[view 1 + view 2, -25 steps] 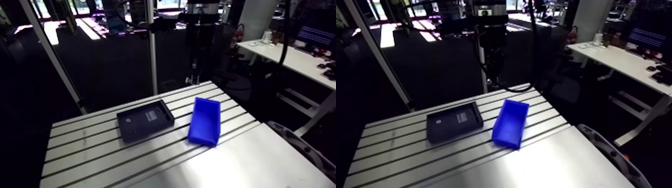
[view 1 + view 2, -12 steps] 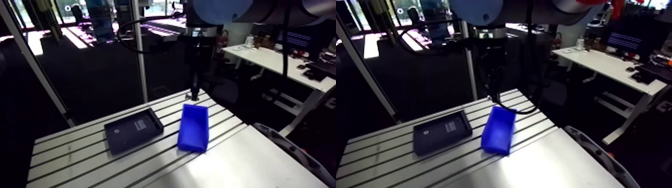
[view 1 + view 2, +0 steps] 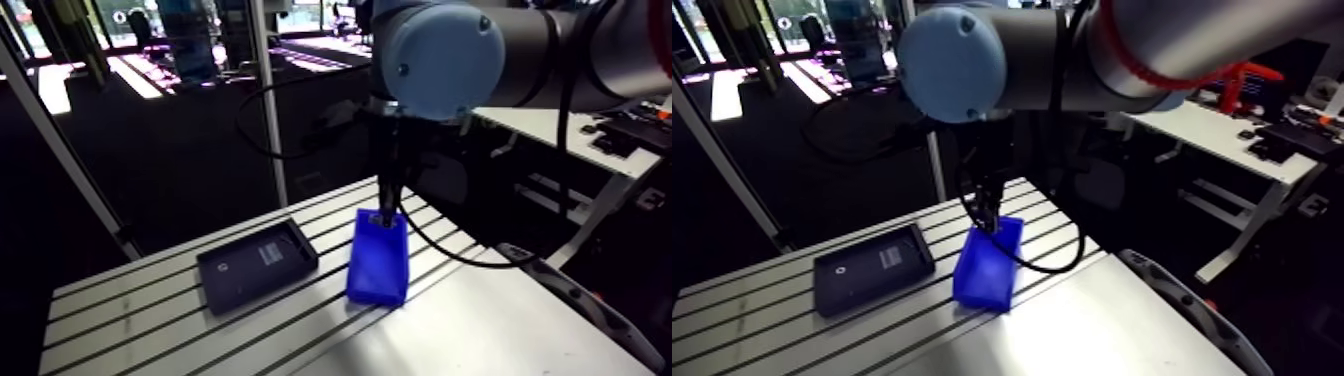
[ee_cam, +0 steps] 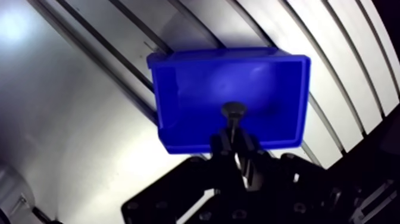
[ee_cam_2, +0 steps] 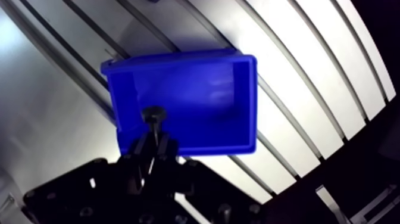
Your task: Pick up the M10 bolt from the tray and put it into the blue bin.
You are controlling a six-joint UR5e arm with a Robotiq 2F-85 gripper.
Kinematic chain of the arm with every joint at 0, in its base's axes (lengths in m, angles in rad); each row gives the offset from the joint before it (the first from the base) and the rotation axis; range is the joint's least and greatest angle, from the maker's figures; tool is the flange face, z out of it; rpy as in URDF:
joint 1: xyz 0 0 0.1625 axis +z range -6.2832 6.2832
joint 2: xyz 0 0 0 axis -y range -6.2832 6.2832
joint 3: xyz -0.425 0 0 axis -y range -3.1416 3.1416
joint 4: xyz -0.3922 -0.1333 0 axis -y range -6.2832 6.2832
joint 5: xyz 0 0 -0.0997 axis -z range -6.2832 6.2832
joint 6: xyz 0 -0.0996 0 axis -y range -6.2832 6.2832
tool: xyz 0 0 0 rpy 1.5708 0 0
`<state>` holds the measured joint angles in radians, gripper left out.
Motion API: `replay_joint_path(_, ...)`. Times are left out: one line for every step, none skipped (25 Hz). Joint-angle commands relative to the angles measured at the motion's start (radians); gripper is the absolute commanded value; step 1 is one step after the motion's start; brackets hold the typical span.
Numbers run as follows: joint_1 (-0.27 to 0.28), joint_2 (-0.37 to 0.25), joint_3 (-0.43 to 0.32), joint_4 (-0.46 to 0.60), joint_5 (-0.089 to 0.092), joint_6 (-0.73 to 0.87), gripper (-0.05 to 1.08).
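1. M10 bolt: was pinched by its shank between the fingers of the claw, with the head pointing down and sticking out past the fingertips.
2. Claw state: narrow, clamped on the bolt's shank, with no more gap between the fingers than the shank itself filled.
3. Directly under the claw: the blue bin, resting on the slotted worktop. Bolt head lined up over the bin's floor, roughly at the middle. Nothing seen lying inside the bin.
4. Off to one side of the claw: the dark tray, near the bin but not touching it. Showed no bolt in the arm view; did not appear in the wrist view at all.
5. Progress, as a judgement:
   - Pick-up from the tray looked done.
   - Carry to the bin looked done too, or all but.
   - Left to do: open the claw so the bolt drops in.
   - Could not tell whether the bolt head was already below the bin's rim.
6. Writing: a pale rectangular label and a small round mark showed on the tray, both too small to read. No brand or lettering made out on the bin, the bolt or the claw.
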<state>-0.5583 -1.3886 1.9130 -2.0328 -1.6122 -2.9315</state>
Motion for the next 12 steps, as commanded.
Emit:
replay_joint_path(-0.012, 0.013, 0.05, -0.048, 0.001, -0.012, 1.05)
replay_joint_path(-0.014, 0.013, 0.058, -0.057, 0.002, -0.021, 1.05)
replay_joint_path(-0.016, 0.018, 0.065, -0.07, 0.002, -0.029, 1.05)
replay_joint_path(-0.019, 0.027, 0.071, -0.08, 0.002, -0.03, 1.05)
replay_joint_path(-0.025, 0.032, 0.076, -0.09, 0.002, -0.03, 1.05)
replay_joint_path(-0.028, 0.038, 0.079, -0.099, 0.002, -0.03, 1.05)
replay_joint_path(-0.029, 0.046, 0.081, -0.102, 0.002, -0.03, 1.05)
replay_joint_path(-0.029, 0.053, 0.082, -0.106, 0.002, -0.03, 1.05)
replay_joint_path(-0.029, 0.058, 0.084, -0.111, 0.002, -0.03, 1.05)
replay_joint_path(-0.029, 0.063, 0.087, -0.117, 0.002, -0.03, 1.05)
replay_joint_path(-0.029, 0.067, 0.09, -0.123, 0.004, -0.032, 1.05)
replay_joint_path(-0.029, 0.073, 0.091, -0.129, 0.004, -0.03, 1.05)
